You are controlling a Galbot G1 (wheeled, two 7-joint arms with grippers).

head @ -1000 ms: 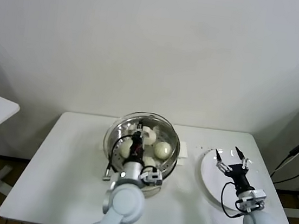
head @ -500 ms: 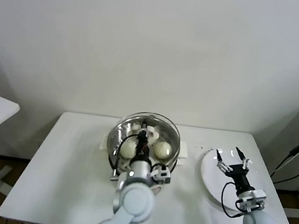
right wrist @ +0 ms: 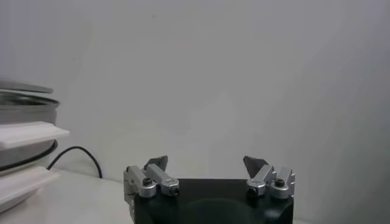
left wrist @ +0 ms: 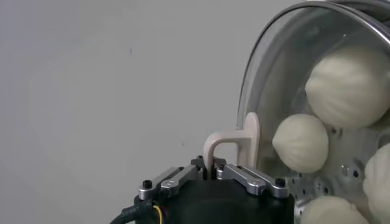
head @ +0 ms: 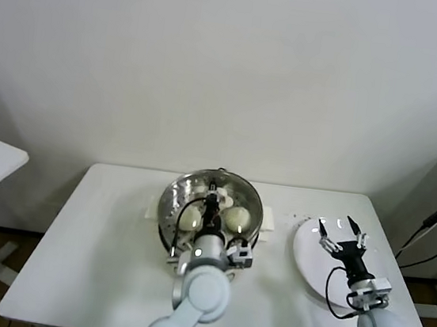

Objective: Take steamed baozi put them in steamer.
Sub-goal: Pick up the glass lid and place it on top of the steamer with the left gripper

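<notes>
Head view: steamer point(head: 173, 198) mid-table, baozi point(head: 236, 218) inside under the lid point(head: 255, 202). Left gripper point(head: 213, 197) clamps the lid's handle; if it slips, the lid drops crooked. Right gripper point(head: 341, 233) hangs spread over the plate point(head: 303, 258).

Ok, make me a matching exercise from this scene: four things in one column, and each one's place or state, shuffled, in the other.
Things:
1. left end effector
2. right end effector
3. round cream-white dough buns
4. flat round white plate

Places or states:
A. on the white table, to the right of the shiny round stainless-steel steamer
B. open, above the plate
C. inside the steamer
D. shut on the white handle of the round glass lid

Pairs: 1-D, 2-B, 3-C, 4-A
</notes>
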